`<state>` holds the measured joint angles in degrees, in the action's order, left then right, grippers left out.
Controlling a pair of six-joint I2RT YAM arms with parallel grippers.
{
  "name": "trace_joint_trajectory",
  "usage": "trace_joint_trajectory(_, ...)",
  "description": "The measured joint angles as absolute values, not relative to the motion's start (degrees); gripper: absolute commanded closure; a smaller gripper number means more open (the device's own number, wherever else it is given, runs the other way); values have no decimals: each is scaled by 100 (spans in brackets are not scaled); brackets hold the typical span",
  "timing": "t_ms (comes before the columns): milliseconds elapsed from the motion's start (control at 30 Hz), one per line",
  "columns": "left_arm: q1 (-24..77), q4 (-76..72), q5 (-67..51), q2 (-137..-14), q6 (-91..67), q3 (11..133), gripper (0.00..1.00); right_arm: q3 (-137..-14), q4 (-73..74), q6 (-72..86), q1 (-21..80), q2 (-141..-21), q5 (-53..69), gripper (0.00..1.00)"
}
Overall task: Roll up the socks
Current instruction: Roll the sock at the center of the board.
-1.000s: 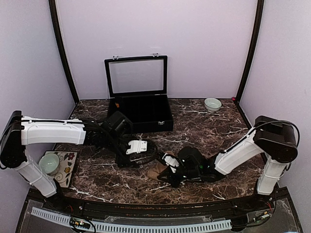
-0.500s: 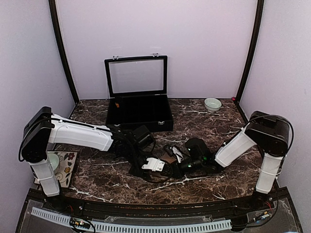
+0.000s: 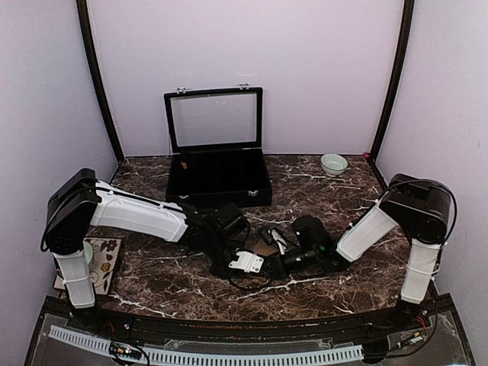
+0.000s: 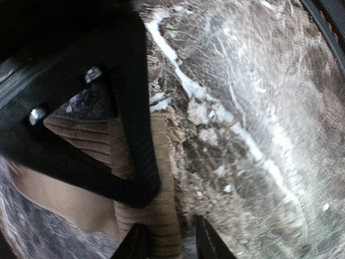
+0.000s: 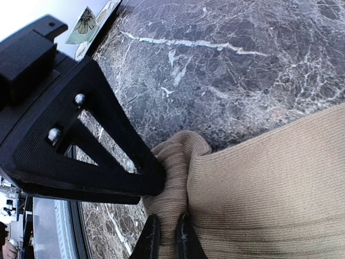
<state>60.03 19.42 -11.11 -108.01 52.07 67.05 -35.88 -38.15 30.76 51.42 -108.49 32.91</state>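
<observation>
One tan sock (image 5: 259, 183): right hand (image 5: 164, 234) pinches it, left hand (image 4: 168, 244) narrow, grip unclear; case (image 3: 229, 197) open

Two robot arms (image 3: 141, 213) (image 3: 370, 229), one tan sock (image 5: 269, 178) in sight, one black glass-lidded case (image 3: 219, 181), two pale bowls (image 3: 333, 163) (image 3: 88, 252), one floral mat (image 3: 105, 267).

tan sock (image 3: 264, 249) lies mostly hidden from above.

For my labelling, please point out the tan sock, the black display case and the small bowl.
tan sock (image 5: 269, 183): right wrist view, on its ribbed fabric.
black display case (image 3: 245, 197): top external view, on its front wall.
small bowl (image 3: 334, 168): top external view, on its side.
</observation>
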Motion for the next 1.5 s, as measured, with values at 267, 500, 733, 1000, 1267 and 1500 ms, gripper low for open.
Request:
trace_joint_trajectory(267,5990,1905,-956,-10956,5229,6875,94,-3590,-3774,3085,5100,-10833,3350,85)
trace_joint_trajectory(500,5990,1903,-1074,-11063,5162,6971,82,-3597,-3286,3048,4976,-10582,3262,85)
trace_joint_trajectory(733,5990,1935,-1162,-11148,4984,7030,74,-3597,-3192,3048,4915,-10578,3301,89)
trace_joint_trajectory(1000,5992,1890,-1216,-11349,4890,7229,72,-3485,-2366,2698,4565,-9865,3094,75)
trace_joint_trajectory(1267,5990,2091,-1319,-11448,4866,7402,72,-3922,-1702,2309,4130,-9697,3107,79)
trace_joint_trajectory(1500,5961,2324,-1459,-11590,4840,7651,72,-4187,-1498,2069,3955,-10333,3122,90)
